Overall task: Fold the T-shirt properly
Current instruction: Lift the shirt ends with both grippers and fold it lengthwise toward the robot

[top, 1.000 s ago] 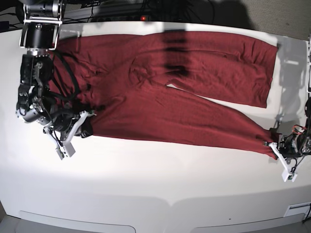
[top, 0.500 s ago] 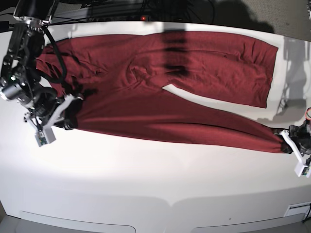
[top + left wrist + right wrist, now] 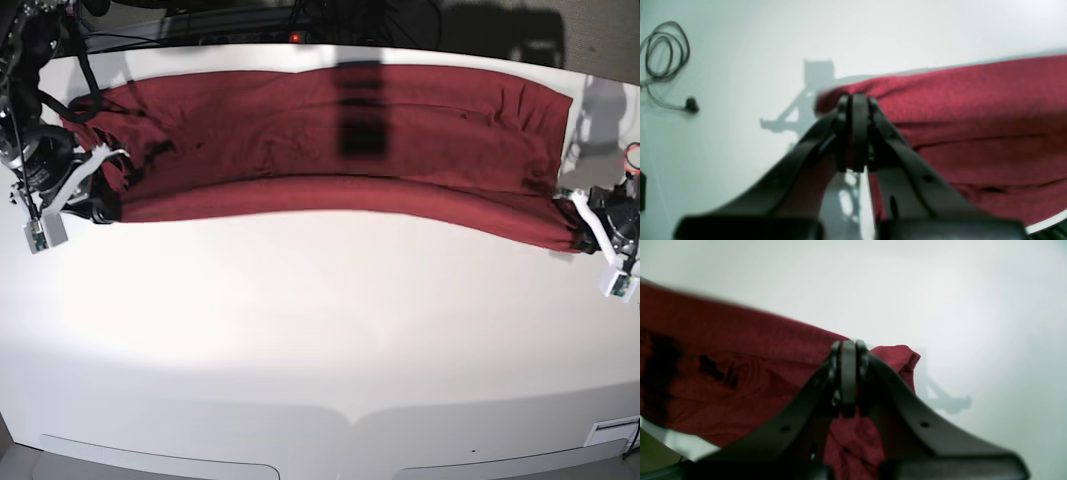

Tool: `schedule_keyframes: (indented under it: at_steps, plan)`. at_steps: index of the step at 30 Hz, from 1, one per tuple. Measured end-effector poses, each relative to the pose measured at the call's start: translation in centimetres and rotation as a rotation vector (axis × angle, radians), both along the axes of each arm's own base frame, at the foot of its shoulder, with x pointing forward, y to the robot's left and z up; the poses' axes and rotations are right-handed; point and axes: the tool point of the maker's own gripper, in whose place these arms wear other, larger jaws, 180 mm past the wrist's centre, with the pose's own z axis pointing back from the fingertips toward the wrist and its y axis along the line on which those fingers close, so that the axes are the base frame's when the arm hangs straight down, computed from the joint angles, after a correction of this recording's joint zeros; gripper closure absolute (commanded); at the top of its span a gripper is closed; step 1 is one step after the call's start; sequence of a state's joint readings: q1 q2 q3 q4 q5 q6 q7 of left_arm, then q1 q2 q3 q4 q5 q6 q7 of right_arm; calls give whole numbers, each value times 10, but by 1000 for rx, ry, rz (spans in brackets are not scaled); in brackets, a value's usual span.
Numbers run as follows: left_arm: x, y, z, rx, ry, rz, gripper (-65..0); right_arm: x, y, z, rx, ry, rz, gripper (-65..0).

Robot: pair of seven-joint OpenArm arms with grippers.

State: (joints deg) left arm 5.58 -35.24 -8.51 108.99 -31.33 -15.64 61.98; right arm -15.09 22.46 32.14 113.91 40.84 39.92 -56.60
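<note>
Broadly, the white table point(image 3: 320, 340) fills the base view, and the pair of trousers point(image 3: 330, 140), a long dark red garment of wrinkly knit cloth, lies stretched across the table's far half as a wide band from one side to the other. Its near edge runs as a smooth fold line, sagging slightly toward its right end in that view, and a dark shadow stripe crosses the cloth near the middle.

At the trousers' right end in the base view, the left gripper point(image 3: 578, 222) has its jaws clenched on the bunched corner of the cloth; the left wrist view shows the black fingers point(image 3: 858, 130) pressed together with red fabric pinched between them point(image 3: 853, 100).

At the trousers' opposite end, the right gripper point(image 3: 100, 205) likewise grasps the fabric, and the right wrist view shows its jaws shut on a crumpled fold point(image 3: 848, 353) that hangs below the fingers.

Beyond the trousers' end, in the left wrist view, a coiled dark cable point(image 3: 663, 53) lies on the pale surface.
</note>
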Motion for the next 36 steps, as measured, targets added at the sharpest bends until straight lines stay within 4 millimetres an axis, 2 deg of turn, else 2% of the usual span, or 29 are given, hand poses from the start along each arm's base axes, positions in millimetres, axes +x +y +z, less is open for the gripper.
schedule_keyframes:
  at_steps: [6,11,17,22,28,32,36]
  plan:
    - [-17,-2,16,123,-58,1,0,-15,-2,0,-19,21,-1,0]
    - [-43,-6,-1,136,15,-17,0,-35,-3,-14,-24,90,-1,0]
    - [-60,-6,-14,133,64,-21,0,-54,-2,-27,-23,151,1,0]
    - [-66,-10,-19,119,79,-18,0,-65,-2,-34,-24,189,1,0]
    - [-68,-19,-24,81,83,-6,0,-67,-2,-35,-24,192,1,0]
    - [-70,-8,-25,147,83,6,0,-68,-3,-36,-30,201,-1,0]
    - [-89,-5,-38,166,143,6,0,-69,-4,-37,-36,209,-1,0]
